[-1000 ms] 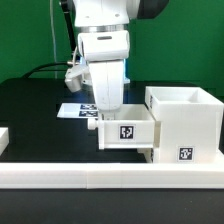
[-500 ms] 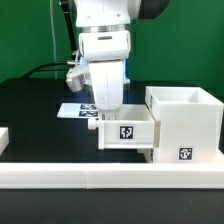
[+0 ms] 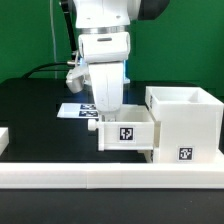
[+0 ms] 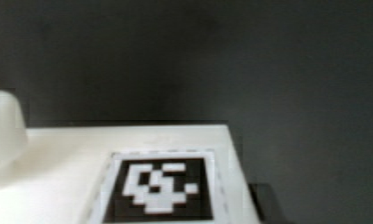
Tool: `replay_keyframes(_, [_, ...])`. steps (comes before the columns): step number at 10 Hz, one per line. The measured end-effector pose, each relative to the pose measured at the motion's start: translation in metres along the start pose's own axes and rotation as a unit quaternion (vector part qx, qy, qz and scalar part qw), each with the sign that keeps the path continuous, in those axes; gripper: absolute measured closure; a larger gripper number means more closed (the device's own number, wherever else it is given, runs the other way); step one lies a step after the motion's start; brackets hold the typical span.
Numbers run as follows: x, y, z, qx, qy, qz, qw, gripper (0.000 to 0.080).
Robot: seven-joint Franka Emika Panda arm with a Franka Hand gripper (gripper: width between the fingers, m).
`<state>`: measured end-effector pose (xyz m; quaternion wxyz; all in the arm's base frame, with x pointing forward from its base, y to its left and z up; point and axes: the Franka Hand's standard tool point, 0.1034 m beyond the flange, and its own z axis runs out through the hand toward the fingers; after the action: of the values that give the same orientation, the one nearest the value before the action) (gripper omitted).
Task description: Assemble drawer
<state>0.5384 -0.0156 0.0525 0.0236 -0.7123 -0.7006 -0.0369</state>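
The white drawer housing (image 3: 186,122) stands at the exterior view's right, its top open and a tag low on its front. A white tray (image 3: 126,134) with a tag on its front face is held just outside the housing's side. My gripper (image 3: 106,112) reaches straight down onto the tray's near-left part, and its fingertips are hidden behind the tray wall. In the wrist view the tray's tagged face (image 4: 162,187) fills the lower part, with one white finger (image 4: 265,206) against its edge. The gripper looks shut on the tray. A second white piece (image 3: 3,137) shows at the exterior view's left edge.
The long low white border rail (image 3: 110,180) runs along the front of the black table. The marker board (image 3: 74,110) lies behind the gripper, partly hidden by it. A cable hangs behind the arm.
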Motion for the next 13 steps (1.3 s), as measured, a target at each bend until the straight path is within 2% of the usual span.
replay_keyframes(5, [0.0017, 0.0043, -0.0082, -0.005, -0.004, -0.001, 1.0, 0.0757])
replay_keyframes(7, [0.0056, 0.0006, -0.0018, 0.001, -0.003, -0.002, 1.0, 0.0757])
replay_keyframes(13, [0.009, 0.0004, 0.0013, -0.001, -0.001, -0.003, 1.0, 0.0757])
